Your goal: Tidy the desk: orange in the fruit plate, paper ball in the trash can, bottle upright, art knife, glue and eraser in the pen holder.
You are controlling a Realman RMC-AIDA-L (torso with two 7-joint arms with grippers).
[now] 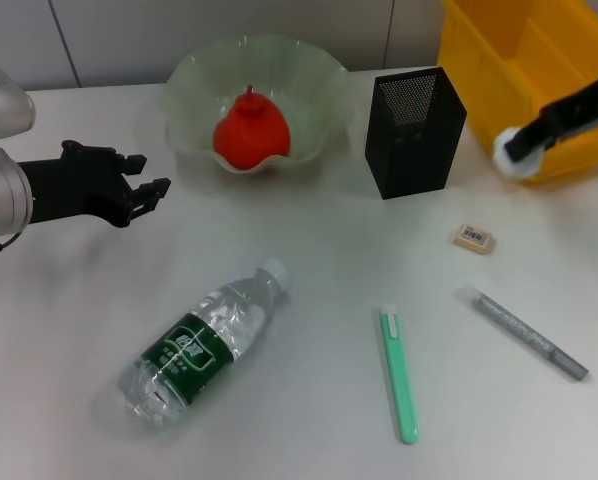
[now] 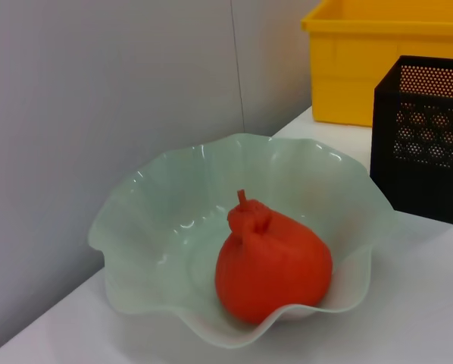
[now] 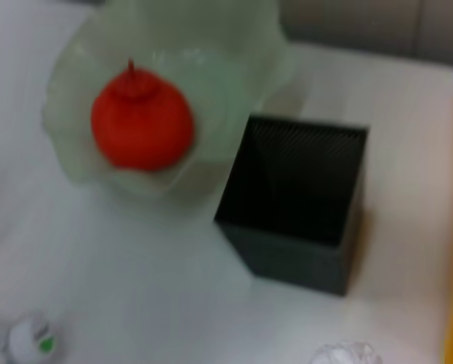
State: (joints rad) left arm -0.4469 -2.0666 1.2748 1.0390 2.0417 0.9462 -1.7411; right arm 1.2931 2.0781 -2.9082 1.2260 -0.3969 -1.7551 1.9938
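paper ball (image 1: 516,152) in right gripper (image 1: 512,150)

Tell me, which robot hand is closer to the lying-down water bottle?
The left. The left gripper hangs open over the table just behind the bottle. The right gripper is far across by the trash can, holding the paper ball.

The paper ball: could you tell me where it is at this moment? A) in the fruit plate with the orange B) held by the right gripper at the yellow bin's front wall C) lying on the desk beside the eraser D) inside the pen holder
B: the head view shows the paper ball at the tip of the right gripper, against the front wall of the trash can.
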